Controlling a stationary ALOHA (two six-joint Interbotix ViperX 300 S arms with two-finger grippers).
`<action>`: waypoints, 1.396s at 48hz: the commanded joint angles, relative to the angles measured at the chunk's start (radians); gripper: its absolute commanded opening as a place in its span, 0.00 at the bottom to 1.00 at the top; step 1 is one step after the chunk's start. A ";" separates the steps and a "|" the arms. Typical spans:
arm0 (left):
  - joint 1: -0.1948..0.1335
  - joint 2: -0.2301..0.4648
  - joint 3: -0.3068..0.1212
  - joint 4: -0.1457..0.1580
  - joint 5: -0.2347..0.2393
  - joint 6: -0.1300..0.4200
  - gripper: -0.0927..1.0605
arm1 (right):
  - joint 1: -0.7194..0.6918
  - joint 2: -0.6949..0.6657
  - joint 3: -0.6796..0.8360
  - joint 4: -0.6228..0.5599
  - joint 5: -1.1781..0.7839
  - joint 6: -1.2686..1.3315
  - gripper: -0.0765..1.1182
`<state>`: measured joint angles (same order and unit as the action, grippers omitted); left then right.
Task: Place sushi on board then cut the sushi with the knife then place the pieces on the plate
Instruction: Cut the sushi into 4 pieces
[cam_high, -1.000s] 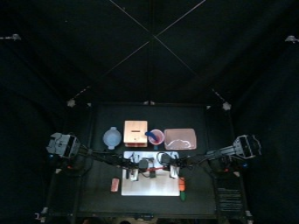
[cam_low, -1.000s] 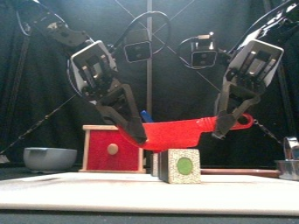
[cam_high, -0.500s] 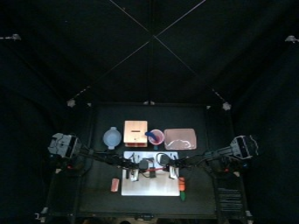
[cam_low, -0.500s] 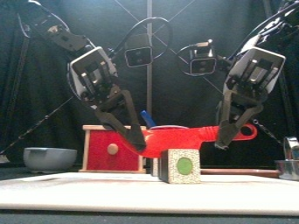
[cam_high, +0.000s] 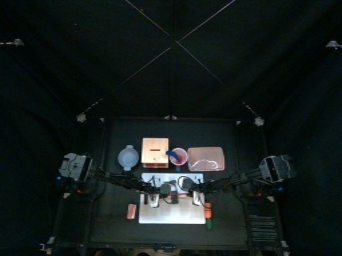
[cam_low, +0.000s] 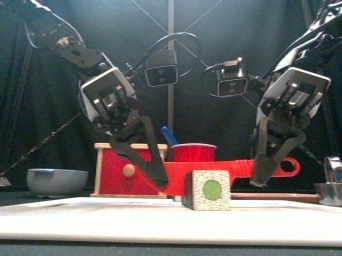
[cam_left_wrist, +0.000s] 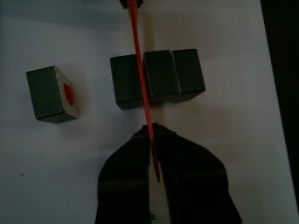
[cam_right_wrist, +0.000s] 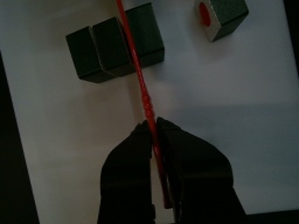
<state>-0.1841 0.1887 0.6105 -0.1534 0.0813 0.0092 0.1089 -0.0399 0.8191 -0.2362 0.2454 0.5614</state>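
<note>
A red toy knife (cam_low: 221, 167) is held level between both grippers, the left gripper (cam_low: 160, 181) shut on one end and the right gripper (cam_low: 263, 174) shut on the other. Its blade (cam_left_wrist: 143, 79) lies across the dark green sushi roll (cam_left_wrist: 176, 77) on the white board (cam_left_wrist: 70, 35), along a seam between two blocks. One cut piece (cam_left_wrist: 52, 93) with a red centre stands apart from the roll. In the right wrist view the knife (cam_right_wrist: 135, 66) crosses the roll (cam_right_wrist: 100, 51), the loose piece (cam_right_wrist: 222, 17) beyond. The front view shows one block's pale end (cam_low: 209, 189).
Behind the board stand the pink tray (cam_high: 205, 158), a red cup (cam_low: 195, 152) holding a blue knife (cam_low: 167, 136), the wooden box (cam_low: 130, 167) with its red drawer front, and the blue-grey bowl (cam_low: 56, 180). Small toys lie at the board's left (cam_high: 132, 211) and right (cam_high: 210, 210).
Both grippers have come down together, lowering the red knife from above the sushi to the height of the roll. The blocks have not moved.
</note>
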 joint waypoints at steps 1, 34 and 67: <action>-0.032 -0.005 0.003 -0.003 0.008 0.002 0.45 | -0.021 -0.012 0.008 0.005 0.009 0.014 0.37; 0.025 0.006 0.025 0.002 0.006 0.006 0.45 | -0.057 0.035 0.002 -0.020 0.008 0.005 0.37; 0.017 -0.132 0.014 0.021 0.006 0.006 0.45 | -0.057 -0.112 -0.034 -0.025 0.020 0.006 0.37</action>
<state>-0.1365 0.1012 0.6351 -0.1335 0.0951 0.0169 0.0767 -0.0920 0.7992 -0.2638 0.2577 0.5614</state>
